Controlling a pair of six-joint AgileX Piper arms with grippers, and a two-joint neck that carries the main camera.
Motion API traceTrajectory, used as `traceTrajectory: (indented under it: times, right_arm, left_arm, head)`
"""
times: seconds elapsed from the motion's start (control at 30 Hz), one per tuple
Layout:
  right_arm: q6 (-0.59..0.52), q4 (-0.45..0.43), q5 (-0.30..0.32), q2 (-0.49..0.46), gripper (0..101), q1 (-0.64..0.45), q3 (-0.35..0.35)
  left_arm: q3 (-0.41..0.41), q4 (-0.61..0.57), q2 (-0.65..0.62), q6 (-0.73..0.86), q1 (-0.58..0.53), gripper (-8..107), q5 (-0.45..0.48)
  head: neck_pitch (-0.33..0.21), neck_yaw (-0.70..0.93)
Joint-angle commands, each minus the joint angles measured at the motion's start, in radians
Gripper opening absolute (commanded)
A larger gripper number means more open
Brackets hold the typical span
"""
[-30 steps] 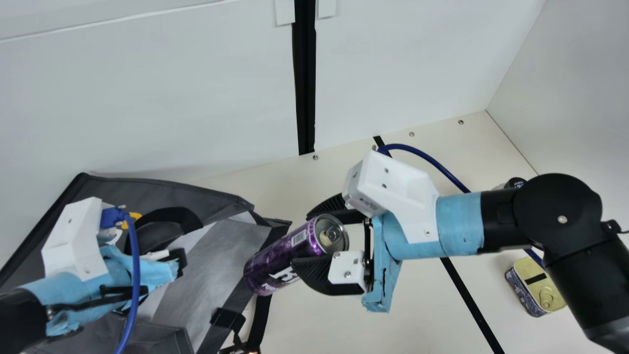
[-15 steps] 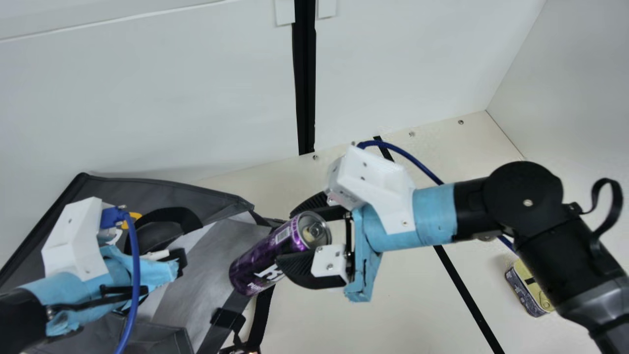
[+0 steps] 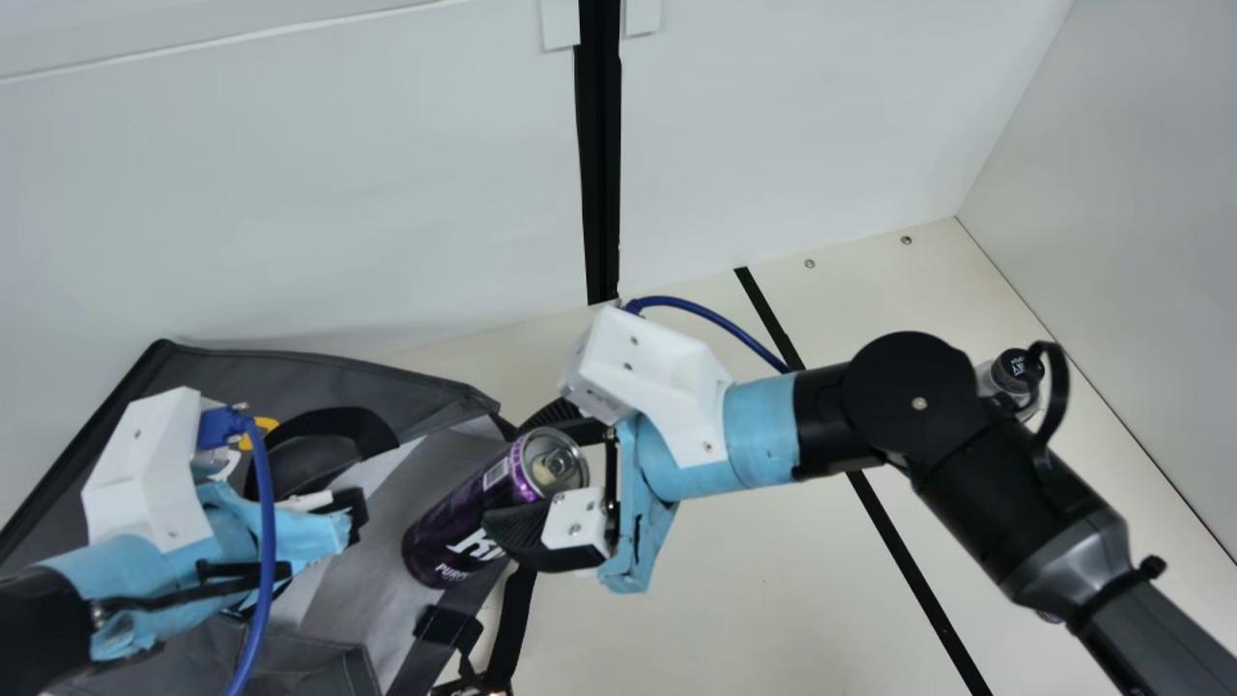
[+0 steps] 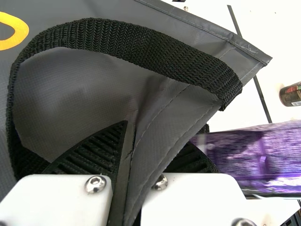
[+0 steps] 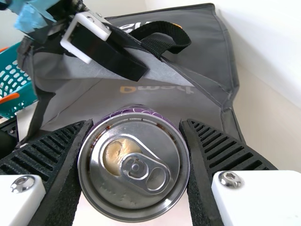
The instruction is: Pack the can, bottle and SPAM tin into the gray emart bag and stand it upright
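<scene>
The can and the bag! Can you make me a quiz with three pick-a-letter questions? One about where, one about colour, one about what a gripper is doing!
1. Where is the can?
A. Lying on the table
B. In the right gripper
C. Standing on the table

2. What colour is its side?
A. Purple
B. Green
C. Orange

3. How is the left gripper?
A. Wide open and empty
B. Holding the can
C. Shut on the bag

Answers:
1: B, its two fingers are on either side of the can.
2: A, the main view shows purple.
3: C, gray fabric runs between its fingers.
</scene>
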Motion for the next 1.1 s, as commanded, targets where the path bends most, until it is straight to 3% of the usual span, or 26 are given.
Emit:
traceTrajectory:
  times: [0.0,0.47,1.07]
  right_arm:
    - [-0.008,0.004,-0.020,0.011,0,0.014,0.002]
    - [-0.073,0.054,-0.146,0.127,0,0.117,0.009]
    - [-0.113,0.139,-0.285,0.305,0,0.240,-0.043]
  left_arm:
    - [0.000,0.000,0.000,0.000,0.000,-8,0.000]
    - [0.000,0.000,0.000,0.000,0.000,-8,0.000]
    - [0.000,0.000,0.000,0.000,0.000,-8,0.000]
  head:
    - [-0.023,-0.001]
    - [-0.023,-0.001]
    - [-0.023,-0.001]
